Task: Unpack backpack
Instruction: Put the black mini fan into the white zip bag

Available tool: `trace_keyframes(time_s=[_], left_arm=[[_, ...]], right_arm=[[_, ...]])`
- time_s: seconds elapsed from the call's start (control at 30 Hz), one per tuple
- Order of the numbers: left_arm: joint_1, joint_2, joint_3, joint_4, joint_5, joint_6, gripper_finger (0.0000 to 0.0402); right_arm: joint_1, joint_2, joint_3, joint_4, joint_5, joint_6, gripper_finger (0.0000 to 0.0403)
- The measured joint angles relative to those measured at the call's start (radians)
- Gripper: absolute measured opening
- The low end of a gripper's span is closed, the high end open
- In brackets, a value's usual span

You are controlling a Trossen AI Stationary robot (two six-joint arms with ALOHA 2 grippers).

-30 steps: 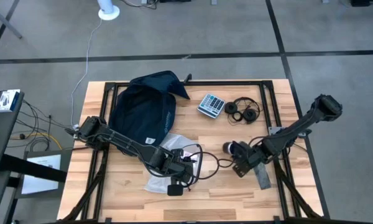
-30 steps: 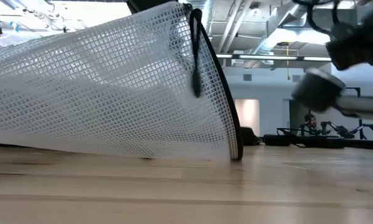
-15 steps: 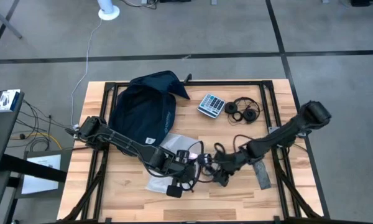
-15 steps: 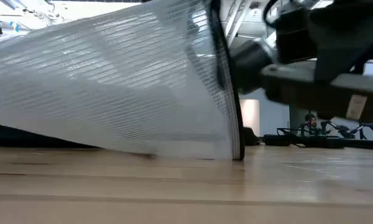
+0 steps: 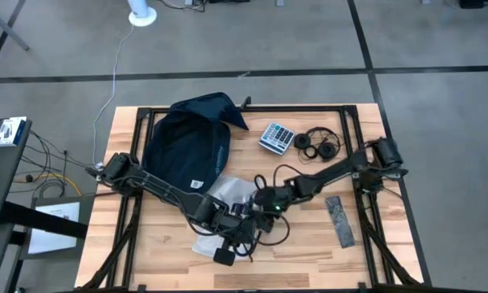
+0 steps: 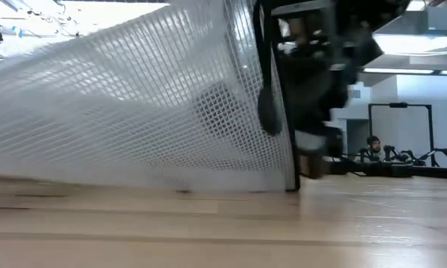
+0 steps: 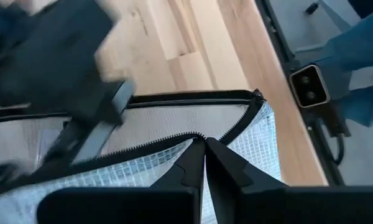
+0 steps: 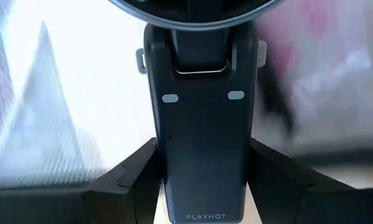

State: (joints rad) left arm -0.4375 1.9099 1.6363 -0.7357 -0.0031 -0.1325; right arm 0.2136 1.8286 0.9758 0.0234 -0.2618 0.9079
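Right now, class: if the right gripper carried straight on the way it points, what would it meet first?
Most likely the mesh pouch. The right gripper, gripping a dark device, points at its opening, which the left gripper pinches by the zipper edge. Depth is uncertain.

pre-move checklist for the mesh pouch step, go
1. Left gripper shut on the mesh pouch, pinching its zipper edge: ok.
2. Right gripper shut on the dark PLAYHOT device: ok, fingers on both its sides.
3. Pouch mouth open: ok, the zipper is parted in the left wrist view.
4. Device is at the pouch mouth: ok, by the high view; whether it is being put in or drawn out, cannot tell.
5. Black cable clear of both arms: not ok, it loops right beside the grippers.
6. Backpack, calculator, headphones clear of the work spot: ok.
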Motion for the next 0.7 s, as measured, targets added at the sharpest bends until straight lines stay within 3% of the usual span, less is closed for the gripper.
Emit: trace_keyframes(time_s=[0.33,0.53,0.7], left_arm=[[-0.007,0.007,-0.004,0.004,-0.027,-0.014,0.0000],[-0.007,0.008,-0.005,-0.012,-0.045,-0.013,0.0000],[-0.006,0.008,-0.005,-0.015,-0.055,-0.004,0.0000]], right_arm=[[-0.051,0.100,0.050,0.173,0.015,0.055,0.0201],[-0.033,0.111,0.052,0.206,0.019,0.068,0.0267],[-0.031,0.103,0.051,0.202,-0.037,0.064,0.0305]])
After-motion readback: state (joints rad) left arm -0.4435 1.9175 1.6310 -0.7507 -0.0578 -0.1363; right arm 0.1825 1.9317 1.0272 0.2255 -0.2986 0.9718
